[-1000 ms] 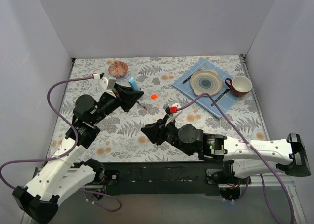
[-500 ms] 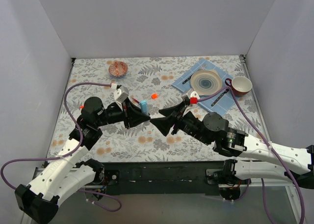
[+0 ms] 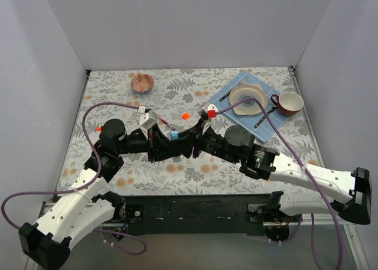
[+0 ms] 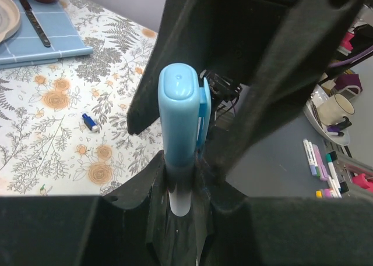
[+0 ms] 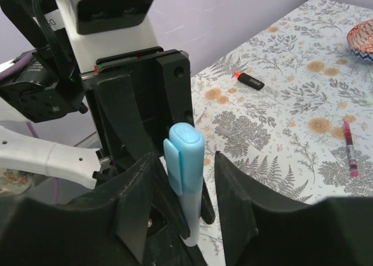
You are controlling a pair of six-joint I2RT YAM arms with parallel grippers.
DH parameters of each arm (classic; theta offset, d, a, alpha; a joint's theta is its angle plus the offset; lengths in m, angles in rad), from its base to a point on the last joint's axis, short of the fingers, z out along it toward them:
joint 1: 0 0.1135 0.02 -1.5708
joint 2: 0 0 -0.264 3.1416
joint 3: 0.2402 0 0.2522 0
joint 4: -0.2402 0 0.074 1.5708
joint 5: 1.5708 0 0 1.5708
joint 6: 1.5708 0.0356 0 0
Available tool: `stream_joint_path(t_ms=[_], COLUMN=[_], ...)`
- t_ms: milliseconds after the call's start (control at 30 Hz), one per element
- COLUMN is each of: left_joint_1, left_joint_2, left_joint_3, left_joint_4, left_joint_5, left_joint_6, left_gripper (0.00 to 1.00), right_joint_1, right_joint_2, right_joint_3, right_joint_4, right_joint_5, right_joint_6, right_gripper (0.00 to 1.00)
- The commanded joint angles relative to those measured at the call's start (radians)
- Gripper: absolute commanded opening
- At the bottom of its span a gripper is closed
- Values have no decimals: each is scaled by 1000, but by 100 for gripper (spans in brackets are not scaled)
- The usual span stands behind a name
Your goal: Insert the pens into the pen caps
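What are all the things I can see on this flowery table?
Light-blue marker: one, light blue, between the two grippers.
Black marker: one, black with orange end, on the table by the left arm.
Dark-red pen: one, dark red, on the table.
Orange cap: one, orange, mid-table.
Dark-blue cap: one, dark blue, on the table.
Bowl: one, red-patterned, far left.
Mat: one, blue, far right.
Plate: one, cream, on the mat.
Cup: one, reddish-brown, at the mat's right corner.
Cutlery: two, dark, on the mat beside the plate.
Left gripper: one, black, shut on the marker.
Right gripper: one, black, open around the marker.
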Motion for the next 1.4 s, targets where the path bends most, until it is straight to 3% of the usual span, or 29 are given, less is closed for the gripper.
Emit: stream_joint_path(t_ms=[0,67,100,133,233,267,367,400,500,633,1000,1300,1367], left_joint_1=[-3,-3,-3,-3,-3,-3,-2,-2,-2,-3,-3,0,-2], left_joint_2=[-23,-17,-17,-12,-15,-21,-43,-47,-73,-98,-116,-69,-64], left_joint_3=[-7,-7,-7,-10,-22,-25,-33,-34,-37,-41,2,55,64], left_joint_4=[15,15,16,16,16,13,-1,-7,-36,-56,-179,-301,-317], left_joint_5=[22,20,19,16,-9,-21,-79,-93,-150,-268,-999,-1236,-1299], left_joint_6=[-7,-9,-10,-13,-18,-18,-14,-10,2,-7,-110,-124,-121], left_gripper=[0,0,0,0,27,42,58,77,98,98,98,98,98], right_joint_1=[-8,-8,-9,-12,-27,-29,-54,-76,-162,-264,-426,-477,-483], right_joint_2=[16,16,12,6,-1,-3,2,3,6,26,281,488,511], right_joint_3=[8,-10,-16,-27,-22,-18,22,28,11,-64,-219,-157,-145], right_joint_4=[97,102,105,108,95,84,-6,-28,-111,-169,-73,-47,-44], right_joint_5=[-68,-68,-62,-51,-28,-20,52,67,66,27,-111,-201,-204], right_joint_6=[47,61,64,64,69,66,40,37,54,83,173,230,236], right_gripper=[28,14,2,1,1,1,1,1,1,1,1,1,6])
